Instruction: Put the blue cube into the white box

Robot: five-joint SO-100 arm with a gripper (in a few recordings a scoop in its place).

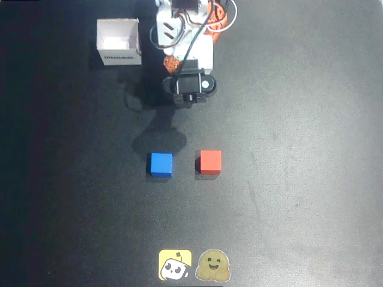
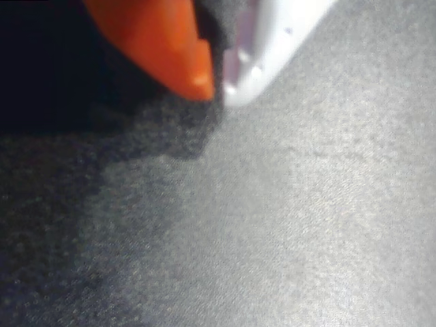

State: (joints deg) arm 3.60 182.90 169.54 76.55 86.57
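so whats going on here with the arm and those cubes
Nothing is being held yet. The gripper, its tips close together in the wrist view, hangs over the dark table, holding nothing. The blue cube sits beside the red cube, apart from it, below the arm in the overhead view. The white box stands at upper left.

In the overhead view we saw the blue cube (image 1: 160, 164), small, bright and matte, resting flat on the dark worktop (image 1: 299, 149) a little left of centre in the frame, its edges square to the picture. The white box (image 1: 119, 42) stood open-topped at the upper left, well apart from the cube, with a line of dark print on its lower-facing wall.
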